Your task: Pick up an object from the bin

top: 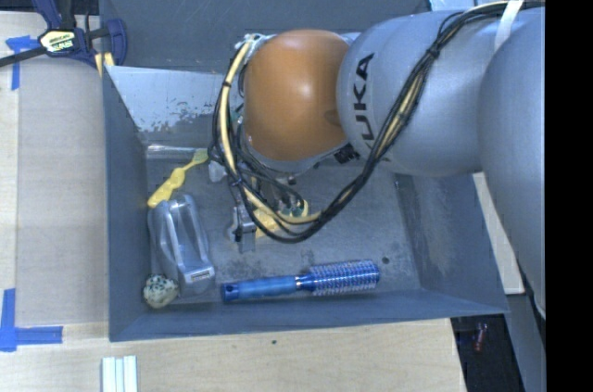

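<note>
The KUKA arm (pixel 435 94) reached in from the view's right. Its orange wrist cover (pixel 292 94) sat over the bin's middle, w/ yellow and black cables (pixel 225 117) looped round it. The gripper (pixel 243 233) hung below the cover, low in the grey metal bin (pixel 125 223), over a bare patch of floor. Whether it was wide or narrow couldn't be told from this angle, as the wrist and cables hid most of it.

4 loose things lay around it, none heaped:
- 1 clear plastic case (pixel 182 237), long and rounded, lay nearest, just beside the gripper on its view-left side. Touching or apart: can't tell.
- 1 blue hairbrush (pixel 301 281) lay near the gripper on the camera side, apart from it and flat along the bin's near wall. Its handle end was almost under the gripper and its bristle end ran off to view-right.
- 1 yellow banana-shaped piece (pixel 174 183) lay view-left of the gripper and further from the camera, beyond the case's far end.
- 1 small speckled ball (pixel 159 290) sat furthest from the gripper, in the near view-left corner by the case's near end.
</note>
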Controlling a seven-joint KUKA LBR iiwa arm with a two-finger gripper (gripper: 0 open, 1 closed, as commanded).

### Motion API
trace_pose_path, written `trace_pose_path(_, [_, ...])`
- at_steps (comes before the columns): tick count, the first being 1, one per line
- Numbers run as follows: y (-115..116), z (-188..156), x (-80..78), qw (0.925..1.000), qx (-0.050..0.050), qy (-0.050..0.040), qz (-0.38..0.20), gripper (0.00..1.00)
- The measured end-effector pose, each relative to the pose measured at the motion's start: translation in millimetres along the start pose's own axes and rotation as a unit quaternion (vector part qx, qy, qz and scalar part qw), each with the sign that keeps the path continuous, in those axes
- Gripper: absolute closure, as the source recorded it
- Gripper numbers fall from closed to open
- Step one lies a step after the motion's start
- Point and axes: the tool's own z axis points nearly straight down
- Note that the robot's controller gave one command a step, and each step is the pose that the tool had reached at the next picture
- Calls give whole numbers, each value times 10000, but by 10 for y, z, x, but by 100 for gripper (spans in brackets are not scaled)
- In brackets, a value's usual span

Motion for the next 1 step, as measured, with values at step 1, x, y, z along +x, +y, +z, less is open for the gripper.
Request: trace_pose_path(1, [146, 392, 91, 9941, -6, -2, 1082, 0])
